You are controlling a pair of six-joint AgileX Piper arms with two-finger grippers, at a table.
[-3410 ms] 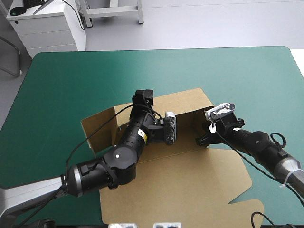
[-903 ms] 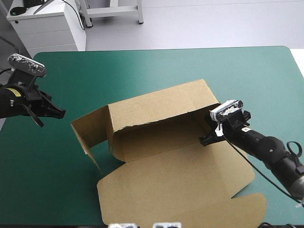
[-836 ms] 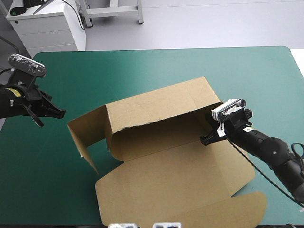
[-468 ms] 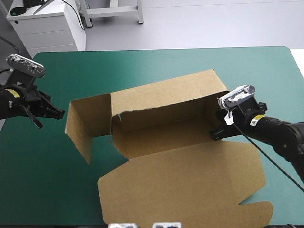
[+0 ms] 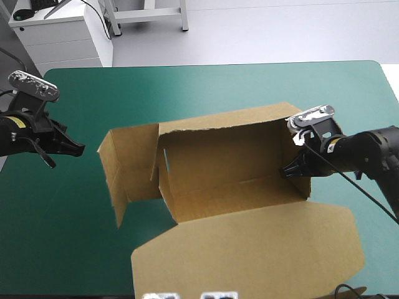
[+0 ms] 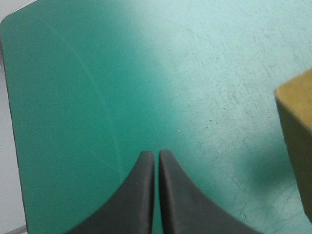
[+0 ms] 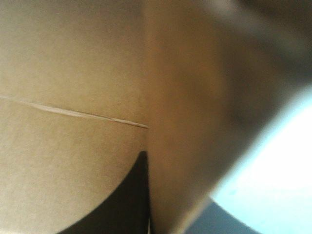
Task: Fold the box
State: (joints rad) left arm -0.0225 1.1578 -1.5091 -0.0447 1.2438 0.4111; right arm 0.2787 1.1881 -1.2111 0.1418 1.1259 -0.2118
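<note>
High view: the brown cut-board box (image 5: pixel 230 162) is being held tipped up over the middle of the teal-green table cover (image 5: pixel 187 81), its back wall raised and its broad lid panel lying flat on the near side. The right gripper (image 5: pixel 293 169), two broad black fins, is clamping the box's right end wall. The right wrist view is showing one black finger (image 7: pixel 122 204) pressed flat against brown board, all but closed on it. Since just before, the box's right end has been lifted, and that end wall is now standing squarer to the back wall. That looks like real progress on the right corner. The left gripper (image 5: pixel 75 149) is waiting well off the box's left side as before, fingers meeting on nothing. The box's left end flap is splaying outward, untucked, so that end probably needs attention next.
</note>
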